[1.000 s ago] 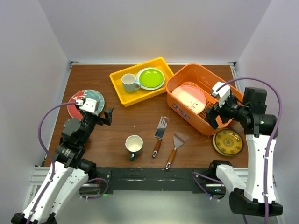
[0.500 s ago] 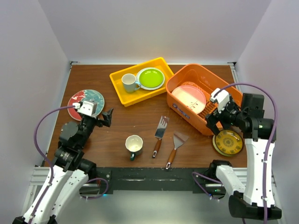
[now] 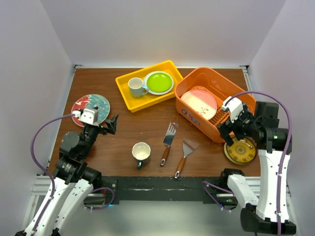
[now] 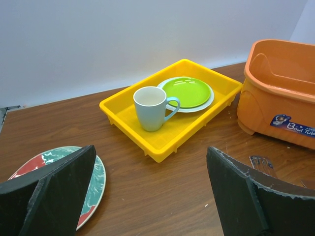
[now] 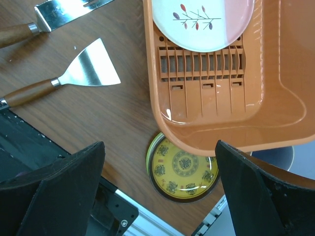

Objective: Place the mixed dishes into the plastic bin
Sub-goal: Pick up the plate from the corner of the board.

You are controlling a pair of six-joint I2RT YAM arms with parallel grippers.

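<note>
The orange plastic bin (image 3: 193, 116) stands at the back right with a pink-and-cream plate (image 3: 199, 102) inside it. My right gripper (image 3: 230, 132) is open, hanging over the bin's near corner (image 5: 162, 105) above a yellow patterned plate (image 5: 183, 168) that lies mostly in view beside the bin. My left gripper (image 3: 112, 124) is open and empty over bare wood, just right of a red and teal plate (image 3: 98, 102). A dark-teal mug (image 3: 141, 153) stands at the front centre. A lime green plate (image 4: 186, 91) lies in the yellow tray (image 4: 165, 147).
A white mug with a pale-blue handle (image 4: 151, 108) stands in the yellow tray. Two wooden-handled spatulas (image 3: 169, 138) (image 3: 184, 156) lie between the teal mug and the bin. White walls close the table on three sides.
My right gripper has moved down and nearer, from over the bin to its near corner above the yellow plate. My left gripper has drifted slightly nearer. Both remain open.
</note>
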